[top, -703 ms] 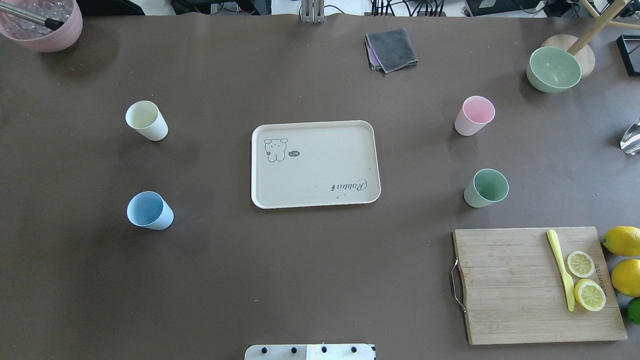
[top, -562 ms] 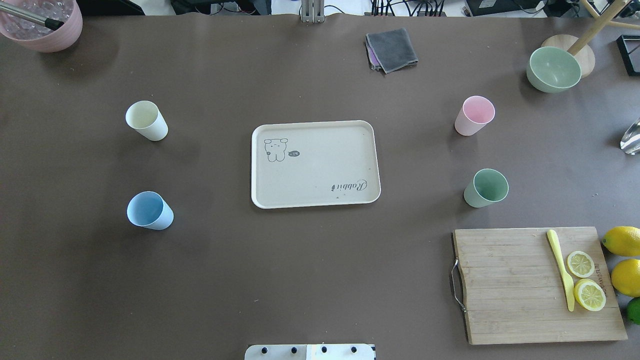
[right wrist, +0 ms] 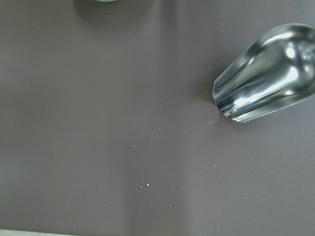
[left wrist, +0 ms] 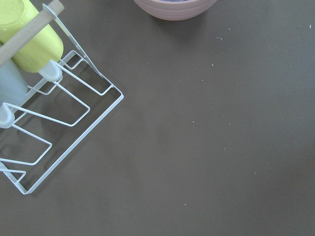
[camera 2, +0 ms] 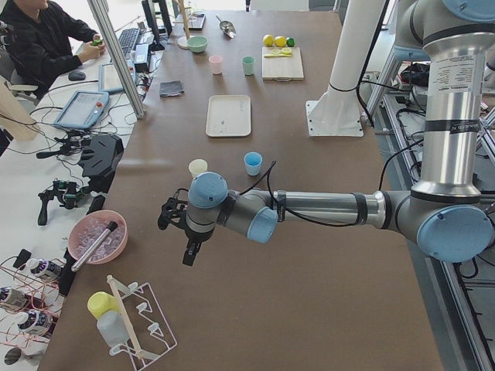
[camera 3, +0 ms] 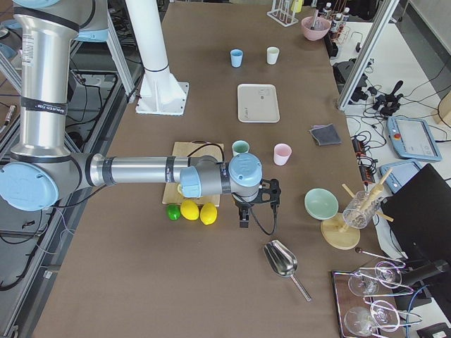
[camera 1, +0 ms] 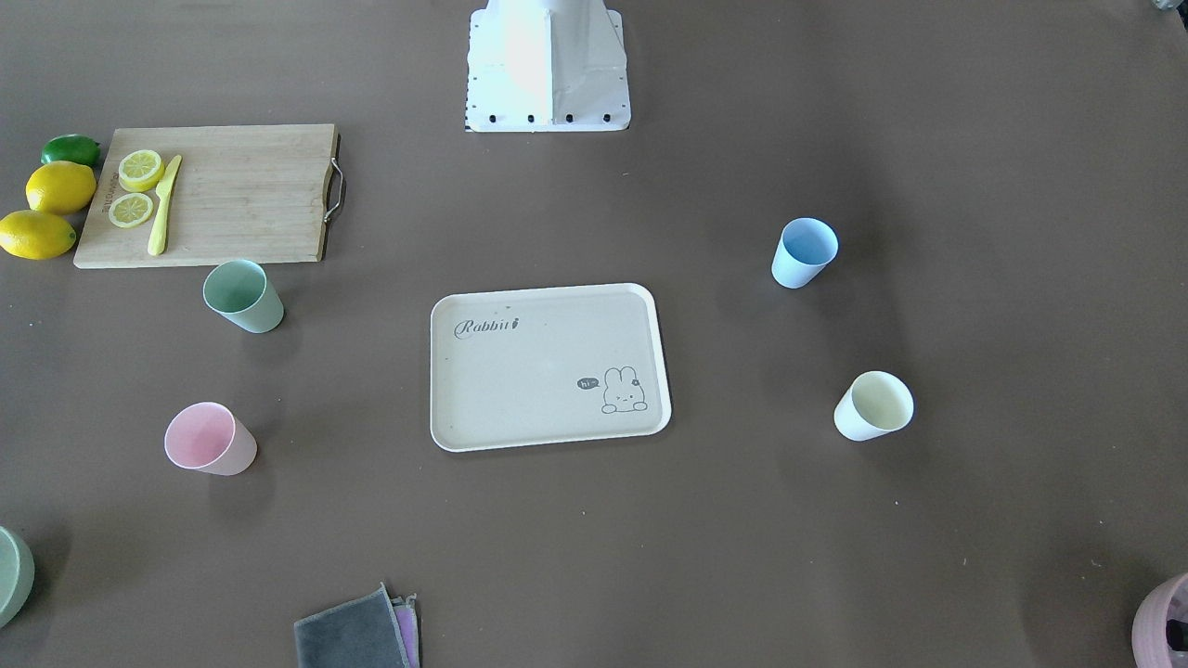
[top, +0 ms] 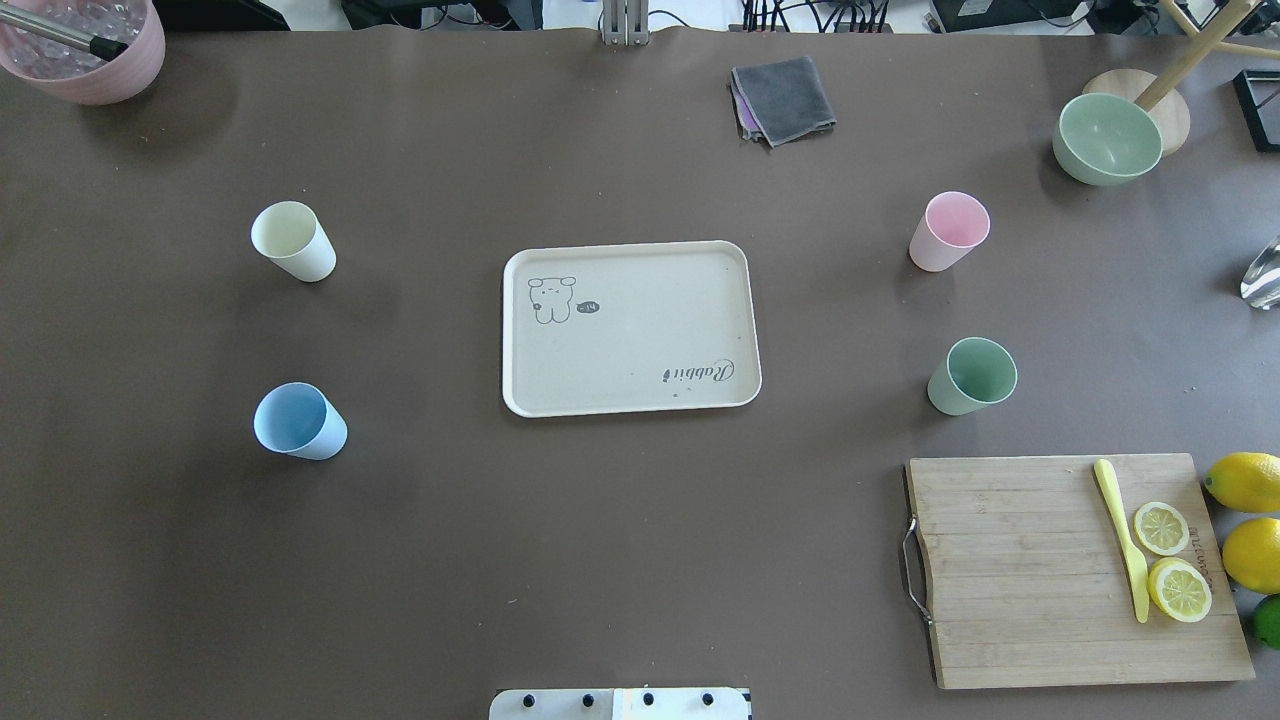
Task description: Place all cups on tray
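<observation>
- Tray: flat at the table's centre, nothing on it, "Rabbit" print and bunny drawing showing
- Cream-white cup and light blue cup: upright on the table on the robot's left, well apart from the tray and from each other
- Pink cup and mint green cup: upright on the robot's right, off the tray; the mint green one stands near the wooden cutting board
- Left gripper: seen only in the left side view, above the table's left end near the mauve-pink pot and well apart from every cup; its fingers are wide open
- Right gripper: seen only in the right side view, above the table's right end between the lemons and the metal scoop; fingers wide open
</observation>
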